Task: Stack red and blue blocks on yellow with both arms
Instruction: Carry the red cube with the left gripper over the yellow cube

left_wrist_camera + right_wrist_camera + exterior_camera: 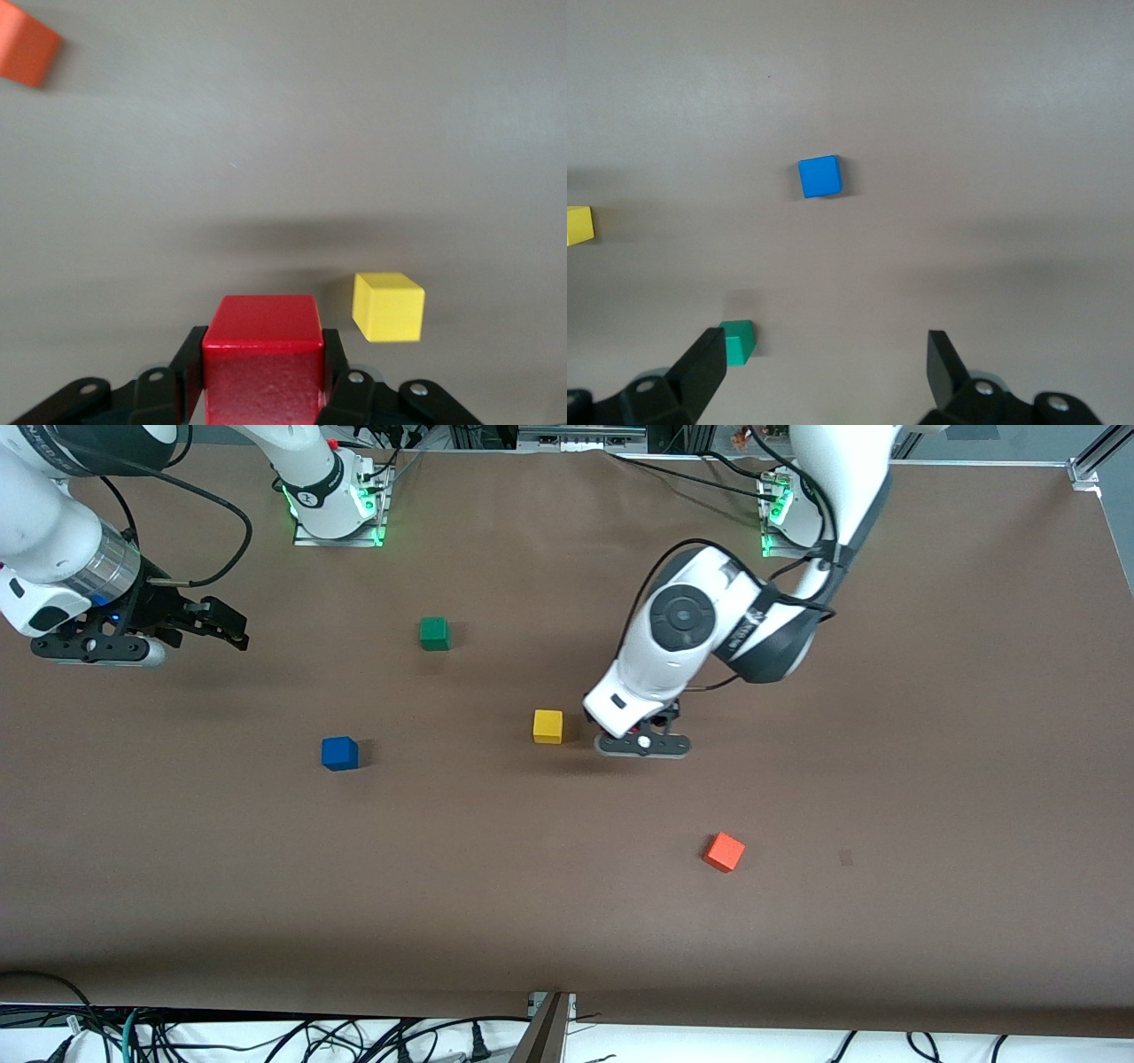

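Carrying the red block [263,354] in our left gripper [644,742], with the fingers [190,354] clamped on its two sides, we hang well above the table [930,779] close beside the yellow block [547,726]. That is the relation the next move turns on: seen from the high camera, the yellow block lies at about 9 o'clock from the left gripper, a short sideways step toward the right arm's end of the table. We judge the red block needs to go over the yellow one and be lowered squarely onto its top.

Our right gripper [151,638] waits with its fingers [700,372] spread wide and nothing between them, up over the right arm's end of the table. The blue block [339,753] sits alone on the table at roughly 4 o'clock from it, and well off at 9 o'clock from the yellow block, so the right arm is plainly the nearer one for that pick.

Two spare blocks matter only as things to avoid: a green block [434,633] at about 11 o'clock from the yellow one, and an orange block [724,852] at about 5 o'clock, nearer the high camera.
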`<state>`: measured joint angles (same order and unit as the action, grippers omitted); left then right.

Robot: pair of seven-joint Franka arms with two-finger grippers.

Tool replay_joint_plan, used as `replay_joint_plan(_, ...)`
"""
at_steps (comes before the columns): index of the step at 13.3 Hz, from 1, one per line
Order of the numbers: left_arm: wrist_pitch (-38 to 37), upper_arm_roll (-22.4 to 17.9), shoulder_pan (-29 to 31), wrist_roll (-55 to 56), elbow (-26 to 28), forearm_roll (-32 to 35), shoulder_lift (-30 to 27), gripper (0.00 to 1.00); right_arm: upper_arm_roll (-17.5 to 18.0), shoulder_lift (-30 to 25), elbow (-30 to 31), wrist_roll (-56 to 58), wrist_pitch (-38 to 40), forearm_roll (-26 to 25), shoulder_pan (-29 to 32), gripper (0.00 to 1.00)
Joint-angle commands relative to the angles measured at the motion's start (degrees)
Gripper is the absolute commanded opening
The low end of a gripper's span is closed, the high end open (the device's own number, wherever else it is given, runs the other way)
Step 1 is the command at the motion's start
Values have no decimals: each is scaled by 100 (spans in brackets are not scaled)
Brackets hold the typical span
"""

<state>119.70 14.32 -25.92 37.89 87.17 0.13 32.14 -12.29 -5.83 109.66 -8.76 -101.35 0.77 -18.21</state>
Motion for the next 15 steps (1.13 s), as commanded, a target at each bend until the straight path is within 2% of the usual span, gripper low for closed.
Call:
replay_joint_plan(1, -69, -149, -465, 445, -603, 31, 406, 16, 7, -68, 2, -91, 62, -103, -25, 100)
replay_joint_plan(5, -69, -149, -738, 825, -1183, 365, 915, 17, -1, -85, -33, -91, 141, -129, -16, 100)
replay_joint_plan(8, -69, -333, -1054, 992, -1606, 497, 1250, 17, -10, -94, -33, -91, 150, -129, -16, 100)
replay_joint_plan(11, -69, -553, -1292, 1010, -1730, 497, 1426, 18, -10, -85, -24, -65, 168, -138, -16, 100)
replay_joint_plan(15, -78, -614, -1494, 1019, -1765, 506, 1619, 18, -10, -120, -50, -21, 211, -208, -16, 100)
